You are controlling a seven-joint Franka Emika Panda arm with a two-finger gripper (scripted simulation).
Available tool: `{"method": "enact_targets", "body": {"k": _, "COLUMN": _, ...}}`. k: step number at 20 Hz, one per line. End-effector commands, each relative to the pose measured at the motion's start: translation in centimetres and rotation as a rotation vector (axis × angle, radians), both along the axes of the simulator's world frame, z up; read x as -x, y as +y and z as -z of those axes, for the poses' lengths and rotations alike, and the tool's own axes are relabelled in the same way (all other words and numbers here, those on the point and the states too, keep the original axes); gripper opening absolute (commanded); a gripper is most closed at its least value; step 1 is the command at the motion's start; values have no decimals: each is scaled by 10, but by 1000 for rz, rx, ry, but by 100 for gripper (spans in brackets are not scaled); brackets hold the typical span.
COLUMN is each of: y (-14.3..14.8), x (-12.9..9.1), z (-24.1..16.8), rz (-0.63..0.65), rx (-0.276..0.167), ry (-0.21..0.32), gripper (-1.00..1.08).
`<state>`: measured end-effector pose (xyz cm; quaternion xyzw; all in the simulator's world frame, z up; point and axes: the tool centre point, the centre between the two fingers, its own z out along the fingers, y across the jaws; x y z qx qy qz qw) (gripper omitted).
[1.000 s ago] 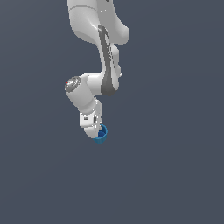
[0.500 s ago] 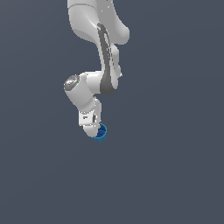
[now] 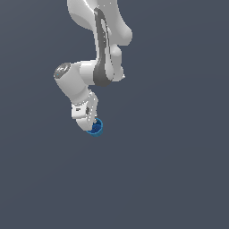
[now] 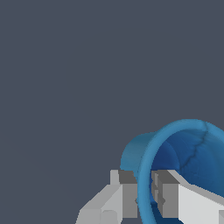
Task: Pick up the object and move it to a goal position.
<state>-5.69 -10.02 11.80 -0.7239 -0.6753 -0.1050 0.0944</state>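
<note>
The object, a small bright blue cup [image 3: 97, 128], hangs at the tip of the white arm, off the grey ground, in the exterior view. My gripper [image 3: 91, 124] is shut on it. In the wrist view the cup [image 4: 188, 151] lies tilted with its round rim facing the camera. One finger [image 4: 124, 192] presses the outside of the rim wall. The other finger [image 4: 168, 194] reaches inside the cup. The narrower base shows behind the rim.
Plain dark grey ground fills both views. The arm's white links [image 3: 100, 40] come down from the top of the exterior view. No other object and no goal marker shows.
The gripper has carried the cup up and toward the exterior view's left since half a second ago. The grip on the rim is unchanged.
</note>
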Motion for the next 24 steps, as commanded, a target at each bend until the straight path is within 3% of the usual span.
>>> {"method": "enact_targets", "body": {"k": 1, "y": -13, "x": 8, "z": -19, "rz": 1, "rx": 1, "ry": -3, "gripper": -100}}
{"method": "enact_targets", "body": {"k": 13, "y": -76, "x": 49, "z": -103, "rz": 0, "rx": 0, "ry": -3, "gripper": -100}}
{"method": "enact_targets", "body": {"k": 24, "y": -96, "x": 60, "z": -127, "rz": 0, "rx": 0, "ry": -2, "gripper": -100}}
